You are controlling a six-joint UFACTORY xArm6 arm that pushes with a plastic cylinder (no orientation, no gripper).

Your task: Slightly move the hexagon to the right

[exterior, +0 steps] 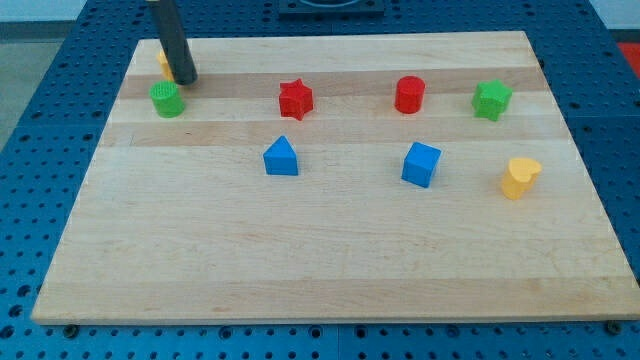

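My tip [187,80] rests on the tabletop [320,260] just above the green cylinder [167,99], beside a partly hidden yellow block [163,62] (no gripper is fitted, so it has no state to tell).

A pale wooden board [330,250] of joined planks lies on a blue perforated bench [40,200] (rows of small holes all over it). Light falls evenly, with soft shadows. A dark fixture [330,6] sits at the view's top.

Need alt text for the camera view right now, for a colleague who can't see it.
My tip sits at the wooden board's top-left corner, just above the green cylinder and partly hiding a yellow block. Six other coloured blocks are spread across the board.
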